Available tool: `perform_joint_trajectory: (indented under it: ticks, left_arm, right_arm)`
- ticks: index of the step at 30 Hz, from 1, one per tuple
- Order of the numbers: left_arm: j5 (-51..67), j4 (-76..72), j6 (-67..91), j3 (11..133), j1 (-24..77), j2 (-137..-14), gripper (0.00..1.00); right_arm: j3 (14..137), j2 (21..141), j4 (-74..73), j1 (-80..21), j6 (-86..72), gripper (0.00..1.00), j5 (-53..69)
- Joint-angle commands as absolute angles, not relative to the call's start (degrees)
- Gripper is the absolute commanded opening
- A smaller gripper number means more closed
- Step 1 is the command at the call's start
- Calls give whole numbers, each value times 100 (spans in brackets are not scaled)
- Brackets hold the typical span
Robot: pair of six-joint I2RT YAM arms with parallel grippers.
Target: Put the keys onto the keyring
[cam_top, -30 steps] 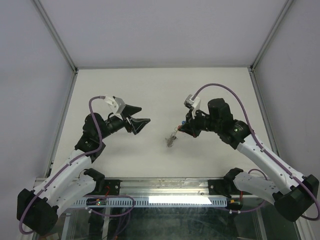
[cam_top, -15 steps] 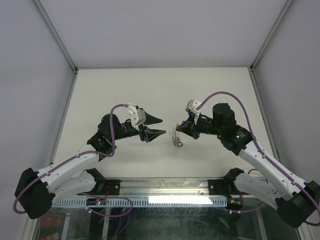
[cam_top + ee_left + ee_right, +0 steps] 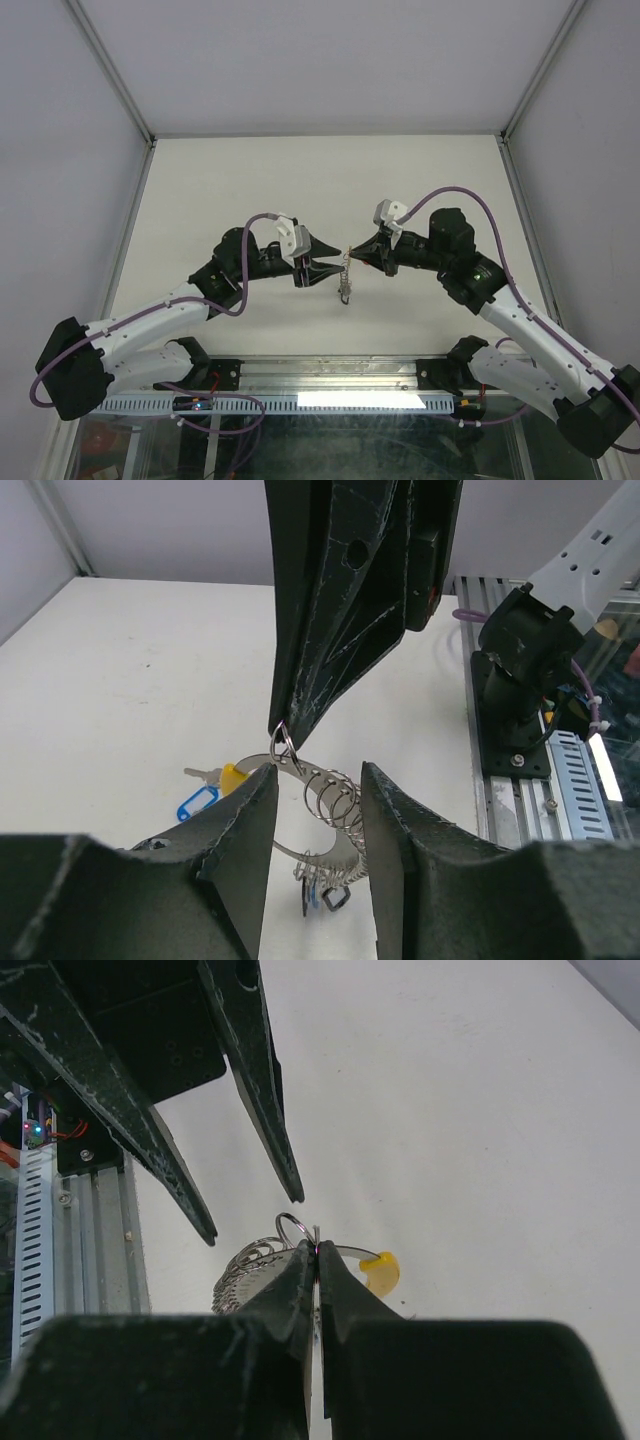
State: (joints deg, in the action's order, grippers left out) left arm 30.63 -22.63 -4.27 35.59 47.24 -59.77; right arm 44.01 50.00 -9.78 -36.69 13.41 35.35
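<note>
R gripper (image 3: pixel 315 1252) has its jaws pressed together on a thin wire loop at the top of the keyring (image 3: pixel 330 792). The keyring hangs off that one pinch over the table (image 3: pixel 250 180), mid-workspace btw the two arms. Held by the top edge like this it dangles free, so the other arm can come at it from the side w/o the table getting in the way.

L gripper (image 3: pixel 317 775) has its jaws apart, one finger either side of the keyring's beaded silvery stretch, just under R's tips. No contact shows yet. It's prob. parked there to take a 2nd grip, since a single pinch point lets the thing swing and twist. Two holds would fix it for threading.

As for the keys (image 3: pixel 203 774): a silvery one w/ a blue tag (image 3: pixel 197 803) sits next to the yellow arc (image 3: pixel 232 777) on the far side. Dark tags (image 3: pixel 320 900) are bunched at the keyring's low end. They look to be hanging on it already, but the wrist view is cluttered and I can't rule out the blue one lying on the table behind.

Risk, as I read it: the wire is thin, so a shove from L as it grips could pull it out of R's pinch.
</note>
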Motion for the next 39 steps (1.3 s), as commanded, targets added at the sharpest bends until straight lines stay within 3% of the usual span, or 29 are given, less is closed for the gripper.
perform_joint_trajectory:
  ticks: [1, 5, 13, 29, 39]
  left_arm:
    - [2941, -2622, -588, 3877, 4904, -6098, 37]
    - [2789, -2643, -606, 3921, 4982, -6196, 29]
    - [2517, -2525, -686, 3967, 4997, -6240, 0]
    - [2087, -2304, -1129, 3590, 4992, -5701, 0]
    - [2103, -2960, -849, 2973, 4992, -5203, 0]
  right_arm:
    - [4422, 4825, -471, -3743, 1336, 0, 3517]
    - [4402, 4818, -464, -3787, 1327, 0, 3503]
    - [4388, 4795, -466, -3824, 1345, 0, 3551]
    - [4315, 4582, -489, -3828, 1212, 0, 3542]
    - [4106, 4453, 44, -3827, 452, 0, 3534]
